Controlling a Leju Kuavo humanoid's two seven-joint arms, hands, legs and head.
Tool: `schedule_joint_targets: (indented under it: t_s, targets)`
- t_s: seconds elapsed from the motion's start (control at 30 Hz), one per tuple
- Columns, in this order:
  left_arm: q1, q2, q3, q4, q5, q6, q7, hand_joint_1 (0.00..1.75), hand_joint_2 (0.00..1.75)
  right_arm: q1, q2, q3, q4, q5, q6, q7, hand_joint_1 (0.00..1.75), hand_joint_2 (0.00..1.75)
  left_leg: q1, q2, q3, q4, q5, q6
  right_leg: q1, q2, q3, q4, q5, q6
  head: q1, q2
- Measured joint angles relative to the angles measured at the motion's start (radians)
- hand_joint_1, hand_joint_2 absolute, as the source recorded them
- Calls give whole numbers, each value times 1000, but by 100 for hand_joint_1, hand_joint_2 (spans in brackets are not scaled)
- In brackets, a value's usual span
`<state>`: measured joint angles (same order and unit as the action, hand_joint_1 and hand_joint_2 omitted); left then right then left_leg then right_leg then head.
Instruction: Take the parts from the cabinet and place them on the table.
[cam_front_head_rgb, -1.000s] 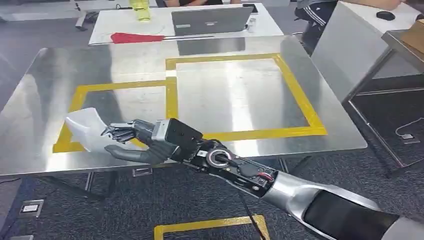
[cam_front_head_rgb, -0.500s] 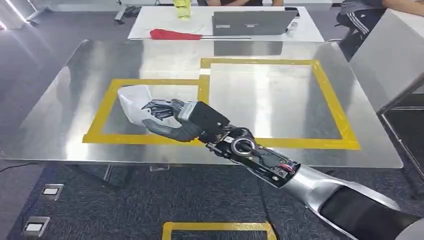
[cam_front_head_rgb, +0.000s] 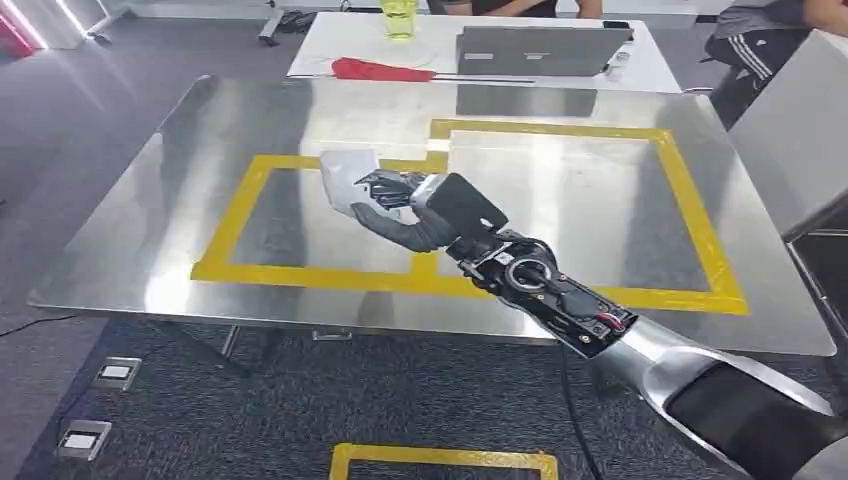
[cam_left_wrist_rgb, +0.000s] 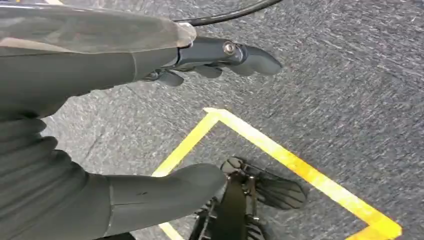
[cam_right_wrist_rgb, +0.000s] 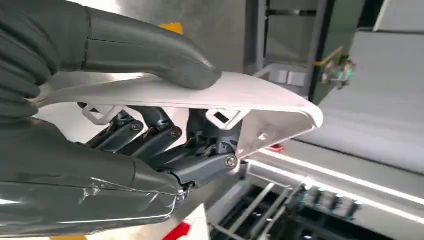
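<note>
Now right hand clamped on white part over left yellow square — lower flat before letting go — left hand slack, holding nothing.

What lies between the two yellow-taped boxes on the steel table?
Head view: the left box and right box share one yellow tape strip; the right robot hand, holding the white part, reaches across it.

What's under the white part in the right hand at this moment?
The white part is held by the right hand above the steel table, over the far edge of the left yellow tape rectangle. Whether it touches the table can't be told; its underside is hidden.
</note>
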<state>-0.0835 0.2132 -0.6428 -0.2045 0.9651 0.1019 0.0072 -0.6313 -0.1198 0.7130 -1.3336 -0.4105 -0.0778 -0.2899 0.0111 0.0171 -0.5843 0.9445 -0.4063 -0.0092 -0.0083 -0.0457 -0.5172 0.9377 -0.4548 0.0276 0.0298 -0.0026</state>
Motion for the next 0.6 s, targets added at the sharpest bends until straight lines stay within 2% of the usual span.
schedule_joint_targets:
  t_s: [0.03,0.07,0.1,0.13,0.2,0.23,0.27,0.3,0.33,0.37,0.4,0.43,0.47,0.53,0.57,0.6]
  targets:
    - [2,-1,0,0,3,0,0,0,175,1,-9,-7,0,2,-6,4,175,175,-4,-8,0,2,-1,7,-2,-7,3,-1,-1,6,0,0]
    - [1,0,0,0,6,0,0,0,175,3,-20,-15,-4,3,-13,9,175,175,1,-13,4,-5,2,17,-5,-8,3,2,-10,15,0,0]
    - [1,0,0,0,10,0,0,0,175,3,-36,-24,-6,3,-18,13,175,175,2,-17,6,-6,1,20,-8,13,-3,29,-31,18,4,0]
    - [1,0,0,0,15,2,0,0,175,3,-47,-34,-7,3,-22,16,175,175,2,-22,6,-6,1,26,-8,27,-32,92,-69,19,8,0]
    - [1,0,0,0,22,3,0,0,175,13,-80,-60,-7,5,-36,33,175,175,-2,-34,6,-5,0,33,-8,39,-127,289,-154,22,19,0]
    - [2,0,0,0,24,3,0,0,175,22,-95,-71,-7,5,-42,41,175,175,-4,-45,6,-5,-1,34,-7,42,-161,352,-169,22,21,0]
    - [3,-1,0,0,27,3,0,0,175,30,-111,-82,-7,5,-46,49,175,175,-5,-54,8,-5,-1,35,-7,43,-174,365,-159,19,24,0]
    - [3,-2,0,0,30,3,0,0,175,37,-123,-90,-8,6,-48,54,175,175,-6,-62,9,-4,-1,35,-7,44,-163,326,-125,16,28,0]
    - [4,-2,0,0,30,3,0,0,175,41,-136,-102,-8,5,-48,59,175,175,-7,-70,11,-3,-3,35,-6,46,-131,249,-75,11,31,0]
    - [4,-3,0,0,30,1,-2,0,175,43,-146,-113,-9,5,-48,63,175,175,-7,-78,15,-2,-4,34,-6,54,-85,141,-16,6,35,0]
    - [4,-5,0,0,30,-1,-2,0,175,46,-155,-125,-14,4,-48,66,175,175,-6,-83,15,-2,-7,31,-6,83,-46,46,28,0,37,0]
    - [0,-5,0,0,30,-3,-3,0,175,48,-163,-136,-15,3,-47,66,175,175,-13,-89,9,4,-8,28,-6,101,-34,17,17,-2,30,0]
    - [0,-5,0,0,30,-3,-3,0,175,52,-173,-148,-18,2,-48,68,175,175,-8,-97,3,4,-5,23,-6,96,-36,16,18,-2,29,0]
    - [6,-5,0,0,30,-4,-3,0,175,64,-189,-163,-20,5,-53,76,175,175,-3,-108,4,-1,-3,13,0,85,-34,16,16,-8,31,0]
    - [7,-3,0,0,30,-5,-5,0,175,69,-195,-168,-24,11,-63,85,175,175,-9,-112,4,0,-5,7,-9,77,-30,7,20,-15,28,0]
    - [8,-5,0,0,30,-8,-7,0,175,75,-204,-178,-29,17,-74,92,175,175,-7,-75,-1,20,-21,4,-10,70,-23,3,23,-19,26,0]
